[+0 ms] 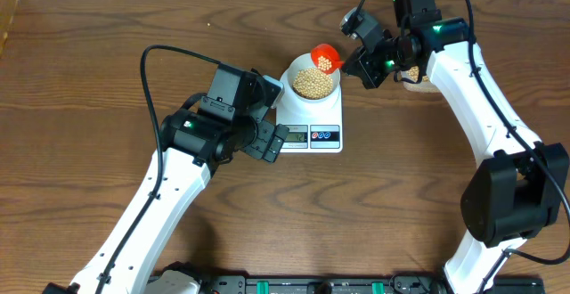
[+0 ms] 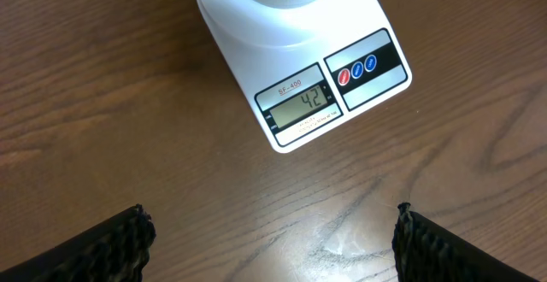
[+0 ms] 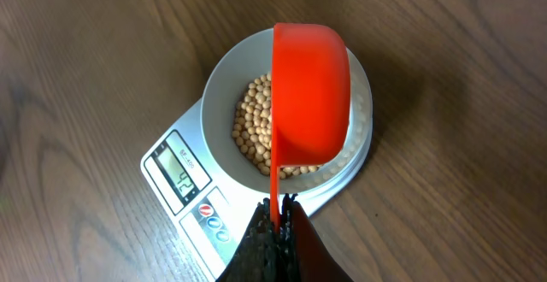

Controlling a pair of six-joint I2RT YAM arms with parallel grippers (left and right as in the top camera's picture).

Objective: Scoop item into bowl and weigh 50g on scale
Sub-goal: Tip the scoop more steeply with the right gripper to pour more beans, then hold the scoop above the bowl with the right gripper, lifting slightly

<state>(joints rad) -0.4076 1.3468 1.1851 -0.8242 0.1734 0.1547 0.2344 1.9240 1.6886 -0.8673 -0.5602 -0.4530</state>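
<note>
The white scale (image 1: 313,114) stands mid-table; its display (image 2: 303,102) reads 42. On it sits the white bowl (image 1: 290,69) holding tan-yellow beans (image 1: 314,83), also seen in the right wrist view as beans (image 3: 253,128) in the bowl (image 3: 220,94). My right gripper (image 3: 277,209) is shut on the thin handle of an orange scoop (image 3: 309,90), which hangs tilted over the bowl; in the overhead view the scoop (image 1: 326,57) carries a few beans. My left gripper (image 2: 273,235) is open over bare table just left of the scale, nothing between its fingers (image 2: 124,243).
The table is dark wood (image 1: 107,44). My left arm (image 1: 191,138) lies left of the scale, my right arm (image 1: 481,89) reaches in from the right. A pale object (image 1: 411,82) is partly hidden behind the right wrist.
</note>
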